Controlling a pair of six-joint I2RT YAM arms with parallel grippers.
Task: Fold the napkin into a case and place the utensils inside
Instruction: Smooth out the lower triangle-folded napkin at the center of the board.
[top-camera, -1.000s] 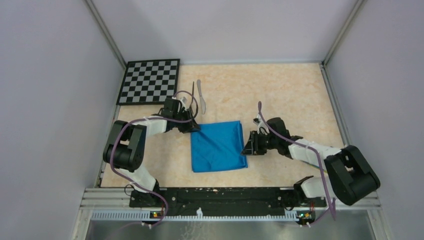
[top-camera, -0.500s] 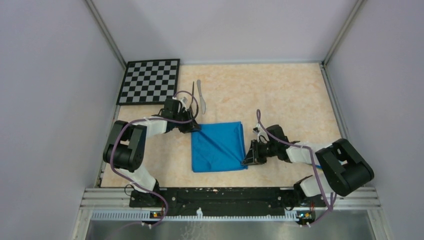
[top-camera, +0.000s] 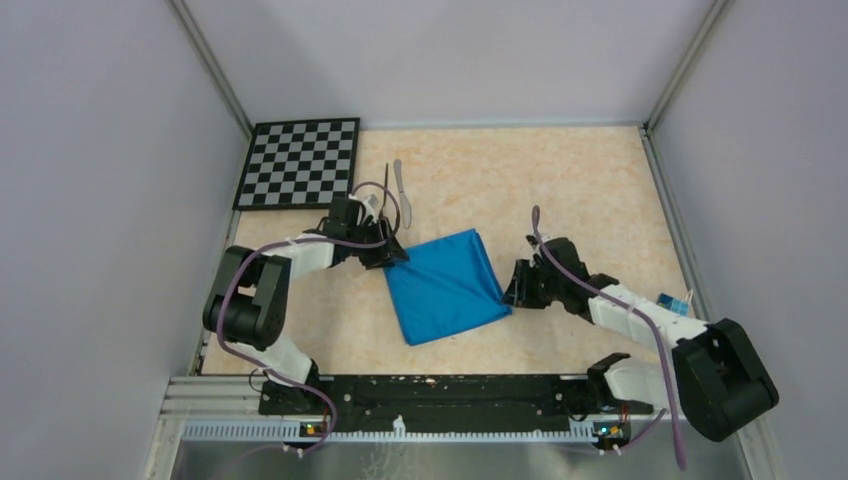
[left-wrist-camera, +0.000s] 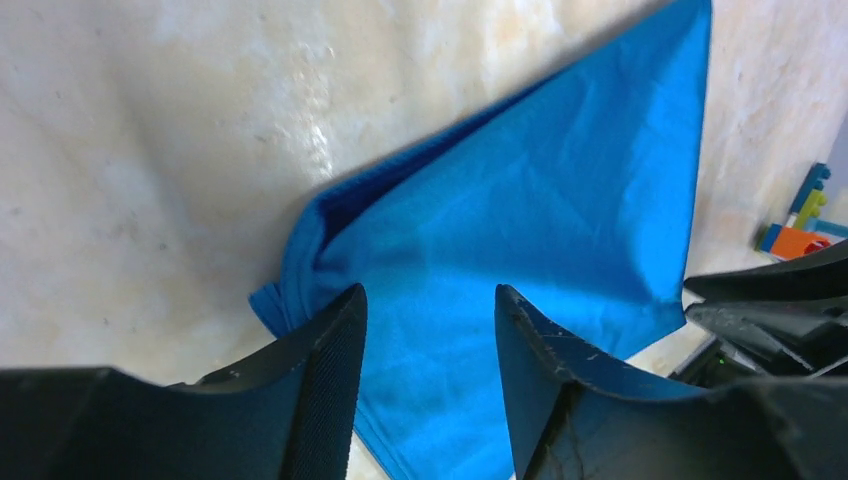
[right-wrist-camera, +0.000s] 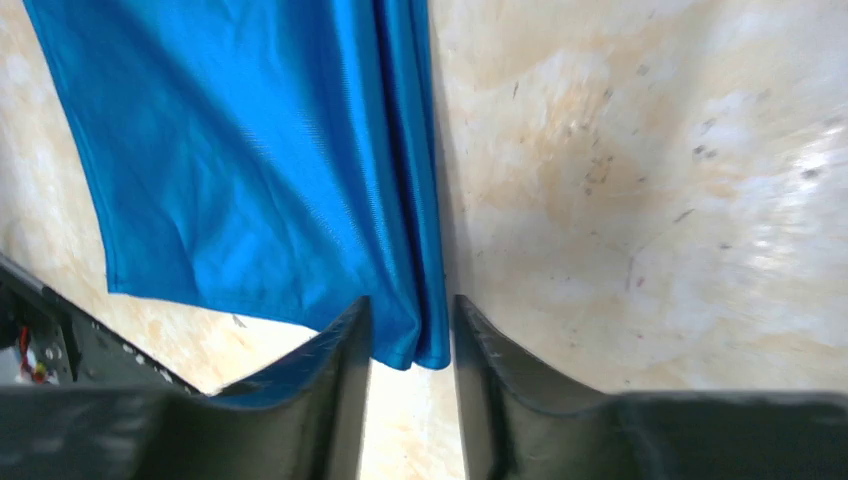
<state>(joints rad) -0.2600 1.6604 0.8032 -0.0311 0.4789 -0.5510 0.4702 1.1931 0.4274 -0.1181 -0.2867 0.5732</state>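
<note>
Beige marbled tabletop (top-camera: 580, 190), plain grey walls round it. Napkin (top-camera: 445, 285) lies flat on it btw my two grippers, folded into a squarish layered pad and turned at a slant, so not a narrow case yet. L gripper (left-wrist-camera: 430, 292) sits low over the cloth's far-left corner. Its jaws stand apart w/ blue cloth lying flat under the gap, the rolled corner just beside one fingertip, nothing pinched. R gripper (right-wrist-camera: 410, 300) is at the near-right corner w/ jaws close together. The napkin's folded edge runs down into the slot btw the fingers (right-wrist-camera: 330, 400) and ends there. Can't tell if they clamp it or only straddle it. Fork (top-camera: 386, 185) & knife (top-camera: 400, 185) lie side by side, near each other but apart, just beyond L gripper on its far side. Both are off the napkin, not tucked in. Checkerboard (top-camera: 300, 162) sits further out, far and to the left of L gripper. Small coloured blocks (left-wrist-camera: 805, 215) show past the cloth's opposite edge in L wrist view, close to my R arm.
</note>
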